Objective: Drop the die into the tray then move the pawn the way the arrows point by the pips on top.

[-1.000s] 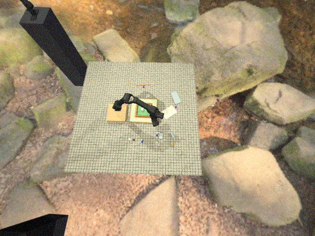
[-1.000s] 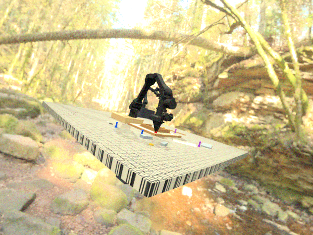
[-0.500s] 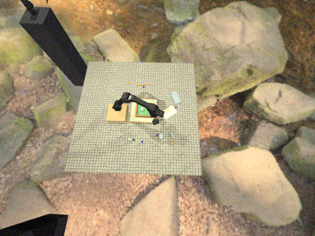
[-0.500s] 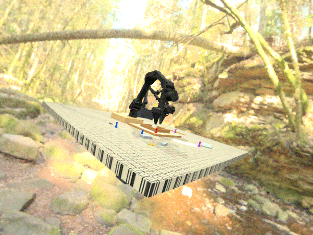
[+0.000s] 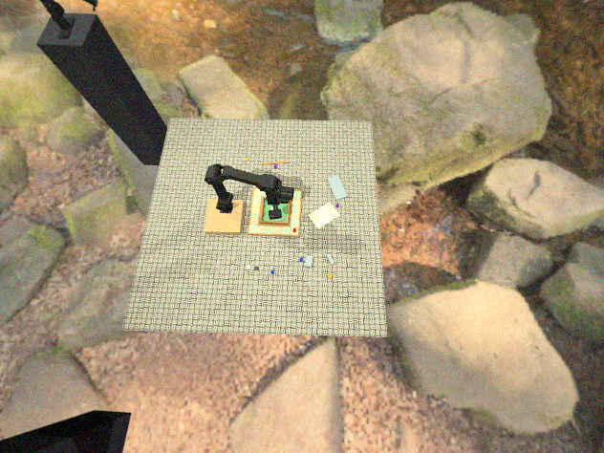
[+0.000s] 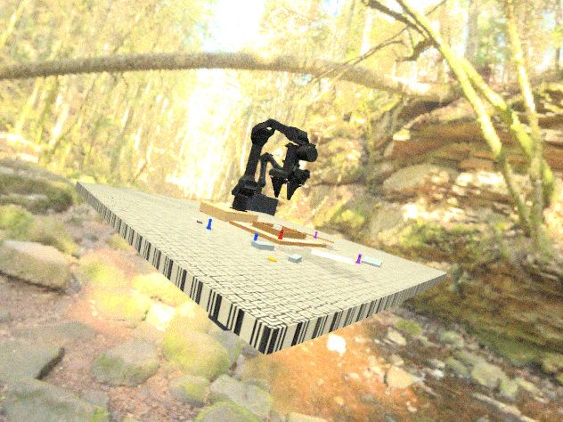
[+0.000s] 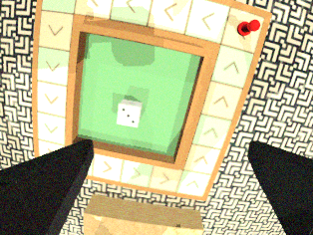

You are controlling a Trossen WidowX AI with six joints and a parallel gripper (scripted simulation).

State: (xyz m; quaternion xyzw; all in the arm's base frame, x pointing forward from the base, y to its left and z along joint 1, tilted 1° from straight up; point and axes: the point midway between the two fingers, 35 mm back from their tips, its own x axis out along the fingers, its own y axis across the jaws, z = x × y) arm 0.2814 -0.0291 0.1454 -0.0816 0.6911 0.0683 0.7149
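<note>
The small white die (image 7: 131, 114) sits inside the green tray with the wooden rim (image 7: 192, 108). The little red pawn (image 7: 248, 28) stands on a corner square of the board (image 7: 169, 9). The black end effector (image 6: 285, 183) hangs above the tray, spread wide and holding nothing.

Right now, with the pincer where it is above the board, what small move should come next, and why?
Probably a short retreat up and back toward the base. The pincer hangs open and empty above the tray, the die rests inside it, and the red pawn stands free on a corner square, touching neither finger. What seems left is clearing the arm away.
</note>
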